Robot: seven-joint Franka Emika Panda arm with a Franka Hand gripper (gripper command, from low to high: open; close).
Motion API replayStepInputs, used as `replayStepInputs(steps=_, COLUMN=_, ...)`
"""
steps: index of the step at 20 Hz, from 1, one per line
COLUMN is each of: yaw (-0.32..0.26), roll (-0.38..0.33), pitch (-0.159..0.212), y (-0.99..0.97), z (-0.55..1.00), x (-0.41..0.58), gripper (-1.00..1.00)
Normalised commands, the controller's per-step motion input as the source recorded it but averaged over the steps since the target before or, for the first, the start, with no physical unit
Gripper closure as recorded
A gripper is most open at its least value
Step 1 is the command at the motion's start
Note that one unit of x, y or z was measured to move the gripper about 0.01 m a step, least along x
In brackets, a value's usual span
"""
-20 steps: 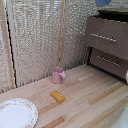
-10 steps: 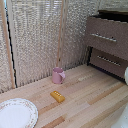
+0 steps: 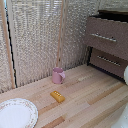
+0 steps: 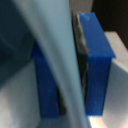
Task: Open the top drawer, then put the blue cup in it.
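Top drawer (image 3: 106,37) at exterior view's far right, front proud of dresser, seemingly pulled open to take cup. Blue cup not visible on desk (image 3: 85,97); pink mug (image 3: 58,76) near screen. Wrist view blurred blue; tool state cannot tell.

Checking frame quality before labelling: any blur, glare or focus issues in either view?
Exterior view: soft and low-resolution but evenly lit, no harsh glare; the pink glossy mug and dark brown wooden dresser read clearly. Wrist view: heavily blurred, a pale out-of-focus streak crossing a bright blue boxy shape; little else identifiable.
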Motion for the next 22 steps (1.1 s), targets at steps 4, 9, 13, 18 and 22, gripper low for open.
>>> replayStepInputs(steps=4, yaw=-0.116, roll=0.178, pitch=0.136, y=-0.59, z=0.22, x=-0.210, gripper=1.00)
replayStepInputs(steps=9, yaw=-0.091, roll=0.168, pitch=0.133, y=-0.64, z=0.07, x=-0.078, gripper=1.00)
replayStepInputs(steps=13, yaw=-0.017, roll=0.137, pitch=0.101, y=-0.39, z=0.00, x=0.052, gripper=-1.00)
replayStepInputs(steps=18, yaw=-0.041, roll=0.045, pitch=0.077, y=-0.01, z=0.18, x=0.054, gripper=-1.00)
replayStepInputs(steps=22, yaw=-0.005, roll=0.091, pitch=0.057, y=0.18, z=0.15, x=0.002, gripper=-1.00)
